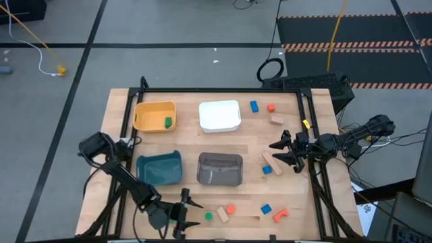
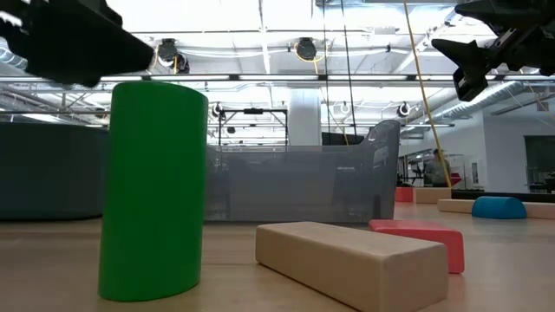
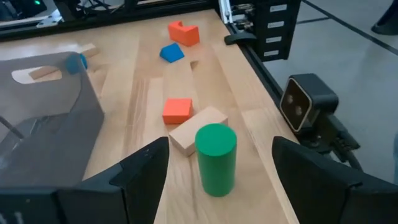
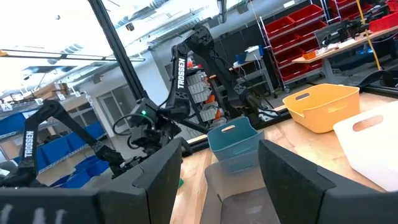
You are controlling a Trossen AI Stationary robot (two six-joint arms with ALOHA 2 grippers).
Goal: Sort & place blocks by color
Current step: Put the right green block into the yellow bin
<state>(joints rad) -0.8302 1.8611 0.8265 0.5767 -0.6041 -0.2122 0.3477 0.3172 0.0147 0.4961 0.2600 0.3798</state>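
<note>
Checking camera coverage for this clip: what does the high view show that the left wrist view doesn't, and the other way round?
Only the high view shows the yellow bin holding a green block, the white bin and the right gripper. Only the left wrist view shows the green cylinder upright between the left gripper's open fingers. Both show the tan block and grey bin.

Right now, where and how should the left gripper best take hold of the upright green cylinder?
Probably around its mid-height round wall, coming in level. The green cylinder stands upright just ahead of the open left gripper, with the tan block close behind, so fingers should close on its two free sides.
</note>
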